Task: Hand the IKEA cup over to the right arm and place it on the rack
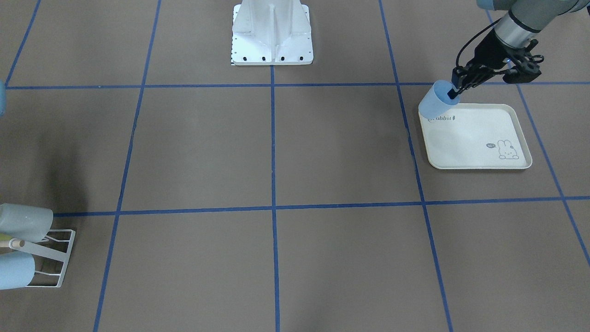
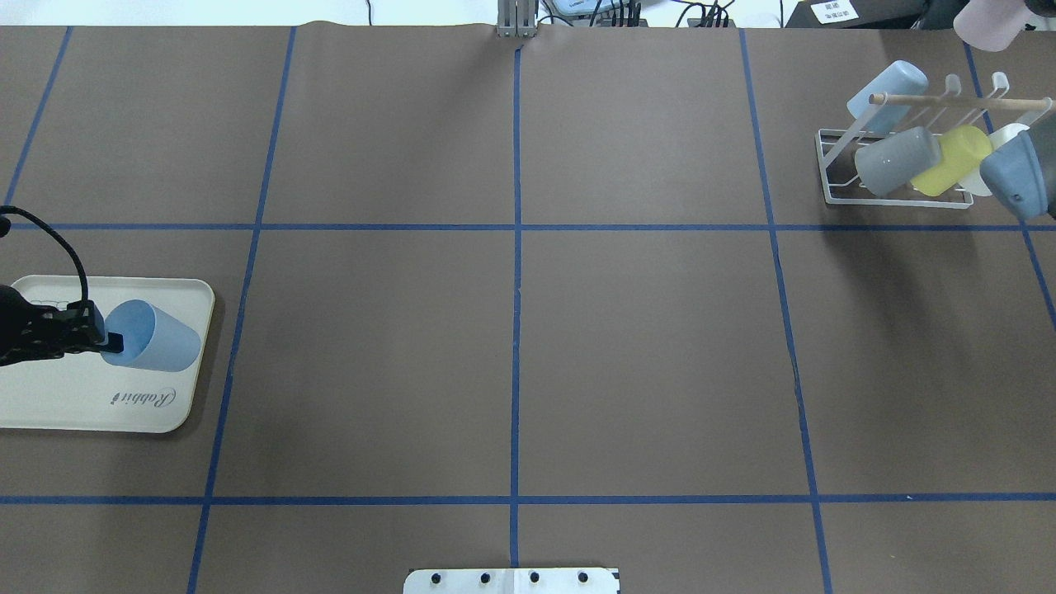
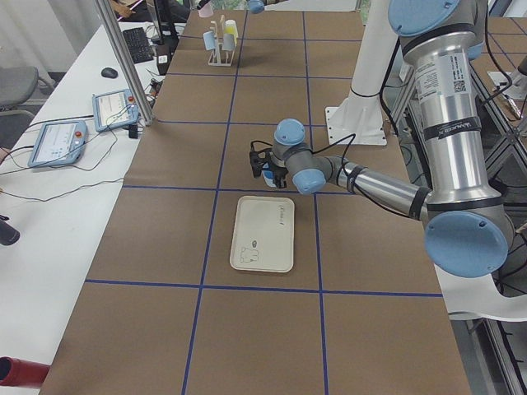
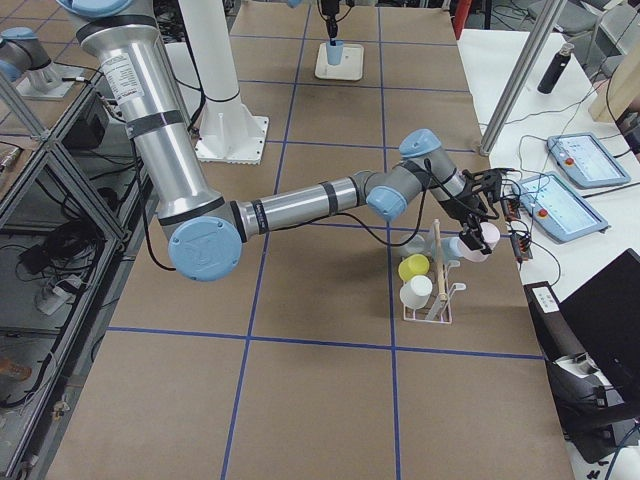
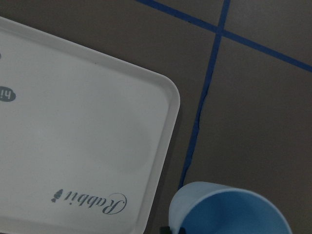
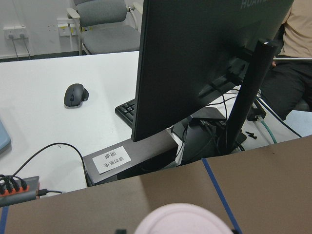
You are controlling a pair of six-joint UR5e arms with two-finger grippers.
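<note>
A light blue IKEA cup (image 2: 157,337) hangs tilted over the near corner of the cream rabbit-print tray (image 2: 49,404). My left gripper (image 2: 111,340) is shut on its rim, one finger inside the cup (image 1: 435,103). The left wrist view shows the cup's rim (image 5: 229,209) at the bottom edge. At the far right end stands the white wire rack (image 2: 833,165) with its wooden dowel. The right arm (image 4: 320,200) reaches over it, and my right gripper (image 4: 470,235) is shut on a pink cup (image 2: 990,23), whose rim shows in the right wrist view (image 6: 180,219).
Several cups sit on the rack: light blue (image 2: 887,87), grey (image 2: 895,161), yellow (image 2: 961,157) and white. The robot's white base (image 1: 272,34) stands at the table's middle edge. A monitor (image 6: 204,58), cables and pendants lie beyond the table's far edge.
</note>
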